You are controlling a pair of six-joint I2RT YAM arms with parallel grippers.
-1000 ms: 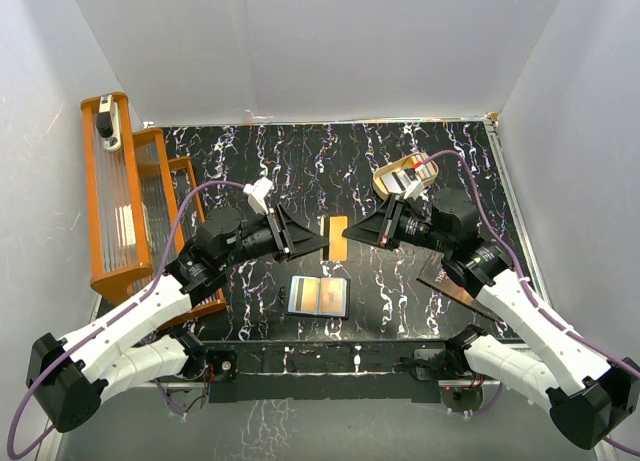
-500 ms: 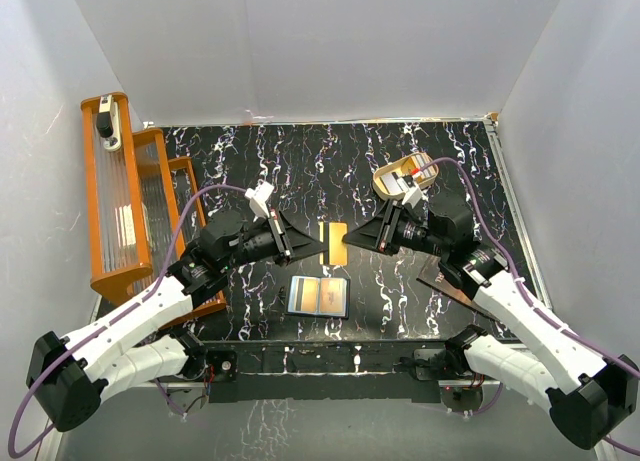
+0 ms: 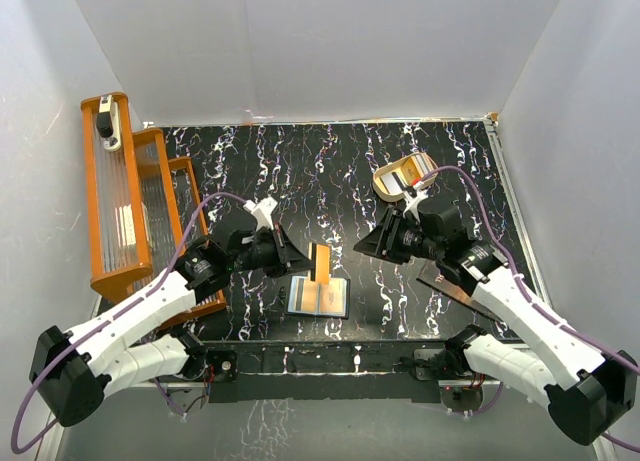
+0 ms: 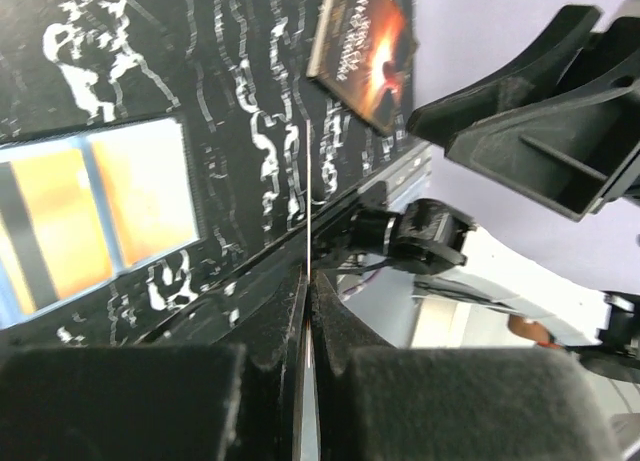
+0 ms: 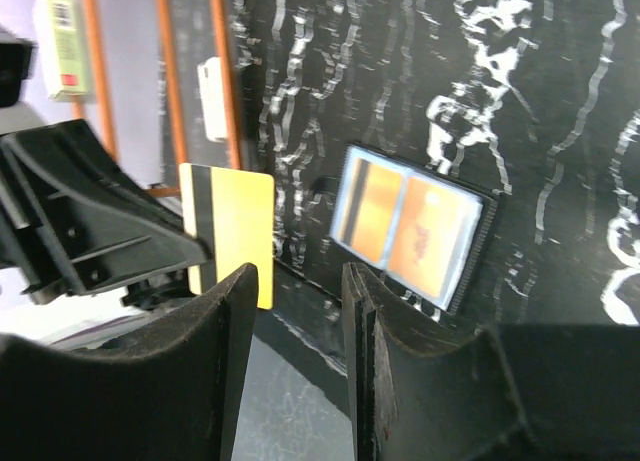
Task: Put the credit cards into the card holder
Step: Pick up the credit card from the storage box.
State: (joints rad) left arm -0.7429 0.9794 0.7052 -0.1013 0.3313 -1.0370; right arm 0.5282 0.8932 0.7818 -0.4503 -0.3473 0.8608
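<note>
The gold-orange card [image 3: 321,263] stands on edge in the air, pinched at its left side by the closed left pincer [image 3: 308,264]; it hangs well above the card holder [image 3: 318,296], which lies open and flat on the black, white-veined worktop [image 3: 300,171], showing two orange panels; the card's dark stripe faces the right wrist camera. The right pincer [image 3: 362,249] is apart from the card on its right, jaws parted and holding nothing. A dark sheet [image 4: 362,46] carries pale lettering too blurred to read; it lies under the right arm. A tan oval tray [image 3: 385,186] with further cards [image 3: 412,173] sits beyond; an orange rack [image 3: 120,201] lines the left edge.
</note>
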